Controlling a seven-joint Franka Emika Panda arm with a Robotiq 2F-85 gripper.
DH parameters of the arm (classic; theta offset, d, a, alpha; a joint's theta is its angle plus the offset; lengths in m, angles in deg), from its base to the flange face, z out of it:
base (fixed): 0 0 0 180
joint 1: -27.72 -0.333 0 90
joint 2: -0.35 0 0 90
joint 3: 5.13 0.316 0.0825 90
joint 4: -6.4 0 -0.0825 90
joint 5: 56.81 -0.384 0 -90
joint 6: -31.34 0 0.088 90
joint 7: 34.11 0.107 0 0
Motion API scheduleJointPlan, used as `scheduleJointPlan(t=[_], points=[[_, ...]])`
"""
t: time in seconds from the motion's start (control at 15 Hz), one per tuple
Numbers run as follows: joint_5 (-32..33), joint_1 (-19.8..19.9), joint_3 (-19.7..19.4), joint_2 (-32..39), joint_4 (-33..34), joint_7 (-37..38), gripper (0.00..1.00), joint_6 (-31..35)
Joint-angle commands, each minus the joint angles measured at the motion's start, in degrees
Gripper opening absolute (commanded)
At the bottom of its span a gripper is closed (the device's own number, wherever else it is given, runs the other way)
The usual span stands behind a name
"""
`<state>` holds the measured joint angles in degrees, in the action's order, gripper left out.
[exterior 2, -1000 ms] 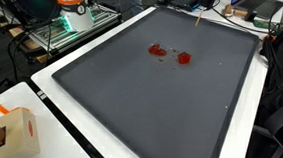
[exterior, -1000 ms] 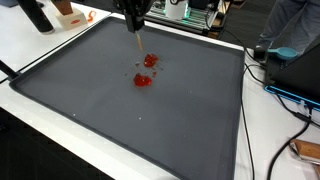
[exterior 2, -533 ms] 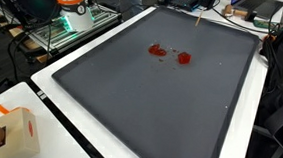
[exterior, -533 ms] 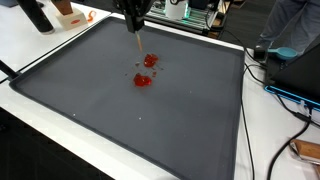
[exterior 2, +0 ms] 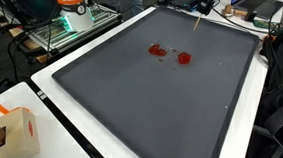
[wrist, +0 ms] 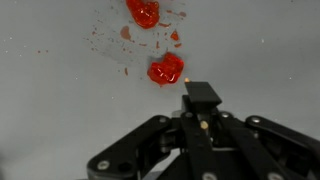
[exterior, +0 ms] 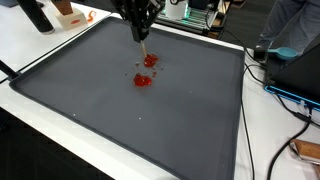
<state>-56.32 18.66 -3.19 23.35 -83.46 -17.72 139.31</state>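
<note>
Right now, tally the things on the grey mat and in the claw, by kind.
Red blobs: 2
Thin stick: 1
Total: 3

Two blobs (exterior: pixel 142 80) side by side on mat (exterior: pixel 120 130), stick (exterior: pixel 142 46) just behind

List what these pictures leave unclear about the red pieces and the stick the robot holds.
Red pieces: sharp in the wrist view, but too small in both exterior views to identify.
Stick: too thin in both exterior views to tell whether its tip touches the mat.
Gripper: its upper part is cut off by the top edge in an exterior view.
</note>
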Motion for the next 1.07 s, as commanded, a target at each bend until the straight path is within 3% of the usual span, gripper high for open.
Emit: scheduleJointPlan(t=[0.0, 1.0], points=[[-0.95, 0.88, 0.52, 0.46, -3.09, -1.71, 0.03, 3.87], [0.32, 1.53, -0.57, 5.85, -7.09, -2.52, 0.03, 14.46]])
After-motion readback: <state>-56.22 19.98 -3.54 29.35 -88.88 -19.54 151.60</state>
